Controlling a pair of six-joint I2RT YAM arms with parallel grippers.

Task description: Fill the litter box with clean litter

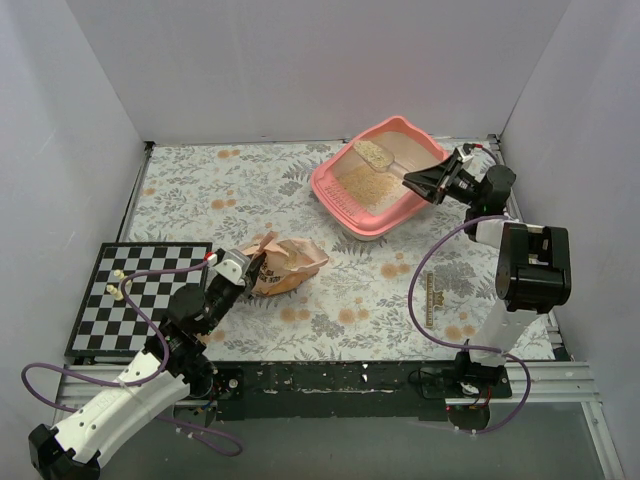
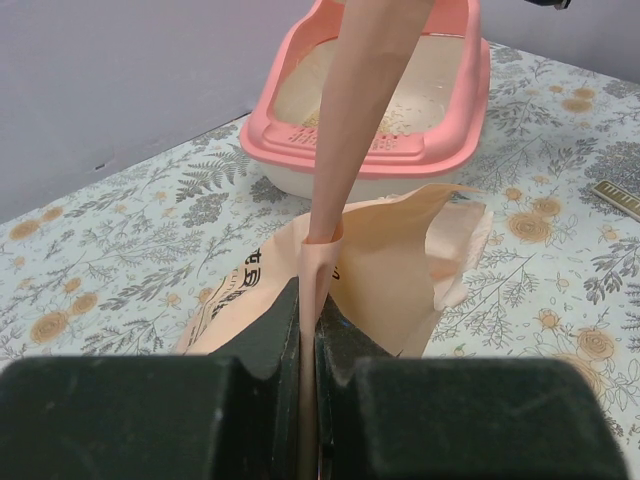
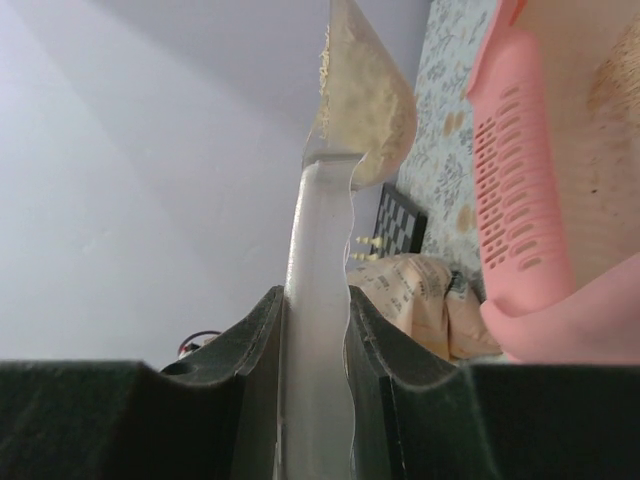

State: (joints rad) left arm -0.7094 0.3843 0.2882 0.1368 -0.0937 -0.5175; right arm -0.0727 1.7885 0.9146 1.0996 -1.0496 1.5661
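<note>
on the floral table (image 1: pixel 230 190) the right gripper (image 1: pixel 414 181), clamped on the handle of the scoop (image 1: pixel 388 164), holds clean litter (image 1: pixel 372 152) straight ahead over the litter box (image 1: pixel 330 196), while the left gripper (image 1: pixel 256 268) pinches the bag (image 1: pixel 297 262).

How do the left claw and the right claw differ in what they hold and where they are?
The left claw is pinched shut on a thin edge of the peach bag; the right claw grips the thicker handle of the clear scoop, so its jaws stand wider. The left claw is near the checkerboard; the right claw is at the pink litter box, where its scoop carries litter. Both hold something.
</note>
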